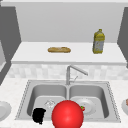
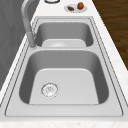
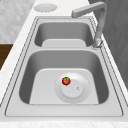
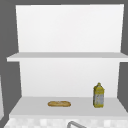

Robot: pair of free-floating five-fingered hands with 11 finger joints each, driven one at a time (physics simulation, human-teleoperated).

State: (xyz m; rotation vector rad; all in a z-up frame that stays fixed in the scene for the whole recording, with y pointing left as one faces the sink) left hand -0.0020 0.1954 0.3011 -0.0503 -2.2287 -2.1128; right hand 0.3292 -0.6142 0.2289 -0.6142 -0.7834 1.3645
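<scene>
At sink front edge: left robot hand beside red ball.

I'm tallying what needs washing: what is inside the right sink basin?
A white plate lies on the right basin floor with a small tomato on it. In the front view a red ball covers part of the plate.

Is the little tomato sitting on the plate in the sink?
Touching. The right side view shows the tomato resting directly on the inner part of the white plate in the near basin, with no gap beneath.
</scene>
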